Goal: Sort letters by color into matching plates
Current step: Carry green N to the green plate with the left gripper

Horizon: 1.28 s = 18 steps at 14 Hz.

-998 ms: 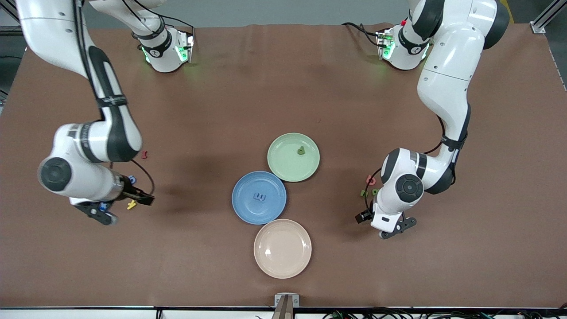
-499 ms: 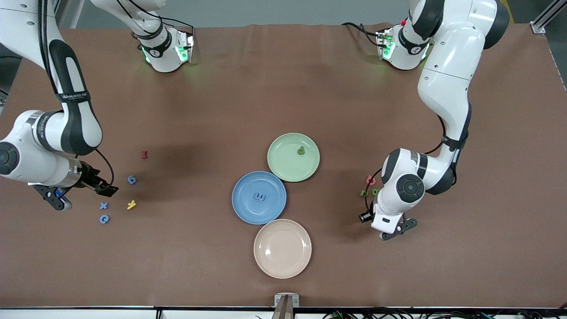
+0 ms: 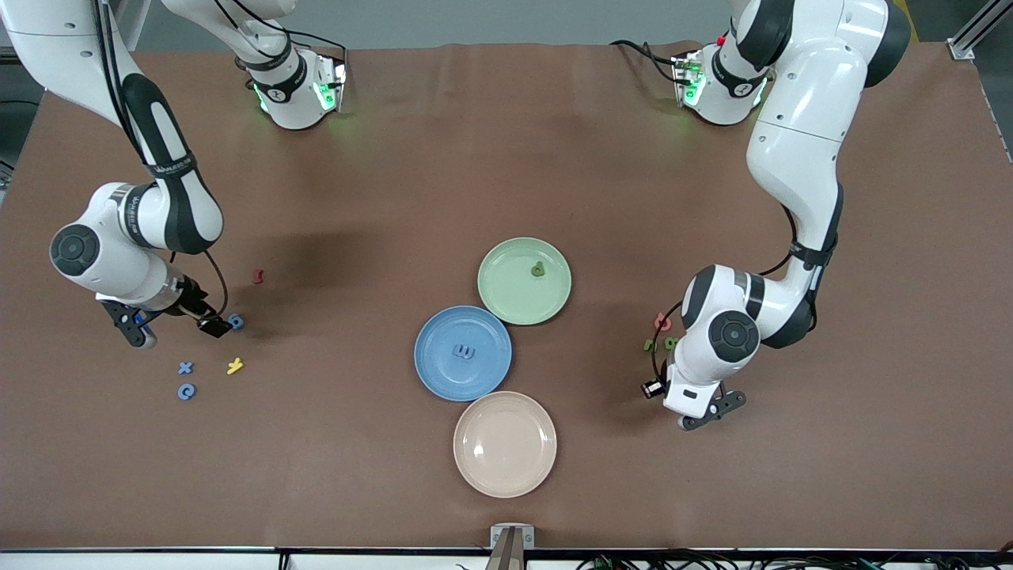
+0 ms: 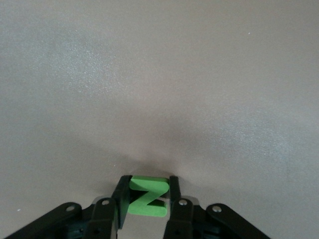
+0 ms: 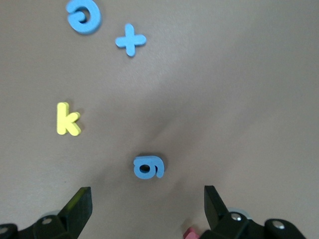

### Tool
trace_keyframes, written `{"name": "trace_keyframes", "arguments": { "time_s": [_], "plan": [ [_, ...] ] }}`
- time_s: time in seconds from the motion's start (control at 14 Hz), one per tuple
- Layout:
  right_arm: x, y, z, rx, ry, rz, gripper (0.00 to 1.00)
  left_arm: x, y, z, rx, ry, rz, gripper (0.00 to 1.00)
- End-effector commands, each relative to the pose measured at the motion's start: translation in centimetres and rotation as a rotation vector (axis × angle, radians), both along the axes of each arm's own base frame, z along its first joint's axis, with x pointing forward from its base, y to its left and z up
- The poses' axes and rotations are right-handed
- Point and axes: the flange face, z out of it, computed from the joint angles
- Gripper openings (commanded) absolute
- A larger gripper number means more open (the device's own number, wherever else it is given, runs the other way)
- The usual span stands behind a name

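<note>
Clock directions here are read on the front view, with 12 toward the robots' bases. At the right arm's end of the table, the right claw hangs over the brown table with its jaws spread wide and holding nothing. In the right wrist view the blue 6 lies flat, just ahead of the gap between the jaws and centred in it, so a short drop forward should straddle it. The yellow piece sits at 6 o'clock from the 6, the red piece at 1 o'clock, and the blue x and blue c at about 7 o'clock. All 4 lie well apart from it. The blue plate is at 3 o'clock from the 6 and already holds 1 blue letter. The green plate, touching it at 1 o'clock, holds 1 green letter. The cream plate is bare. 2 green pieces and a pink piece lie beside the left arm. The left claw is low over the table, its jaws pressed on the 2 sides of the green z. The green plate is at 10 o'clock from it, and the left arm is plainly the nearer one for that carry.
</note>
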Motion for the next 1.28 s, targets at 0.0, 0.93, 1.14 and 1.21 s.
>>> {"name": "trace_keyframes", "arguments": {
  "time_s": [0.0,0.93,1.14,1.21],
  "plan": [
    [-1.1,0.8,-1.2,-0.016,-0.011,-0.026,0.99,0.1,-0.5,1.6,-0.001,-0.01,0.002,0.2],
    [-0.2,0.1,-6.1,-0.063,-0.03,0.049,0.95,-12.6,-21.2,8.7,0.053,0.104,0.004,0.2],
    [-0.2,0.1,-6.2,-0.062,-0.026,0.063,0.72,-16.8,-25.7,7.2,0.075,0.123,0.01,0.2],
    [-0.2,0.1,-6.1,-0.062,-0.026,0.062,0.69,-18.2,-27.0,6.7,0.081,0.126,0.009,0.2]
  ]
}}
